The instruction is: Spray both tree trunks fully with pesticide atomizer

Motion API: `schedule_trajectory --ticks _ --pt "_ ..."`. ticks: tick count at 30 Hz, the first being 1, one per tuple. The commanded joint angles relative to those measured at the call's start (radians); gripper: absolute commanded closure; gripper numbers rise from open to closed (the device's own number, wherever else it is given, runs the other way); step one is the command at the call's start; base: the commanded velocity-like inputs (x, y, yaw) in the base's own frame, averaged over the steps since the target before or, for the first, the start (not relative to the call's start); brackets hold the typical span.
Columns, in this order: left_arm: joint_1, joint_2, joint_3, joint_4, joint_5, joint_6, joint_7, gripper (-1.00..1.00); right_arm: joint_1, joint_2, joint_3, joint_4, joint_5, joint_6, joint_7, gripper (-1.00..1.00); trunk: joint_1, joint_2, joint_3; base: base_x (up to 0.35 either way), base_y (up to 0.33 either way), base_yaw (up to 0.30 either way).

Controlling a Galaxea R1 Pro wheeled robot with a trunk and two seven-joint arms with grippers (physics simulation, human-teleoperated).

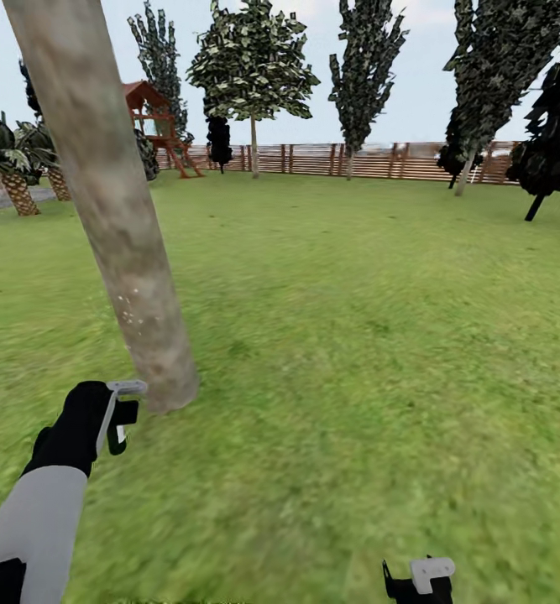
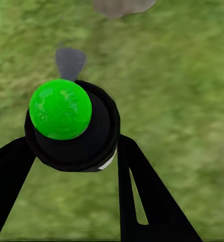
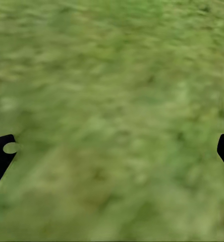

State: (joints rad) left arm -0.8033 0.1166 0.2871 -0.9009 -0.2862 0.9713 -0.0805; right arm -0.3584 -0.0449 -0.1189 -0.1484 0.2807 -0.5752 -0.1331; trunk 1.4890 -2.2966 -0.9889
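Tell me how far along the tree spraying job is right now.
Done: the atomizer is off the grass, held in the left hand. In hand: it sits near the base of the near trunk, which carries a few white specks. Left: most of that trunk looks bare, and the second tree remains.

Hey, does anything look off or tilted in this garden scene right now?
The tree trunk nearest the left end effector appears slanted in the head view, though that may be the camera's angle. White specks dot its lower part. Nothing looks spilled or broken on the grass.
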Motion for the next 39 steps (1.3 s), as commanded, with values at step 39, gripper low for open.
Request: schedule_trajectory --ticks 39 --pt "0.081 -0.022 0.003 -0.013 -0.014 -0.043 -0.005 1.00 -0.001 0.000 -0.008 0.001 0.010 -0.003 -0.003 -1.00 0.000 0.000 -0.001 0.179 -0.169 0.122"
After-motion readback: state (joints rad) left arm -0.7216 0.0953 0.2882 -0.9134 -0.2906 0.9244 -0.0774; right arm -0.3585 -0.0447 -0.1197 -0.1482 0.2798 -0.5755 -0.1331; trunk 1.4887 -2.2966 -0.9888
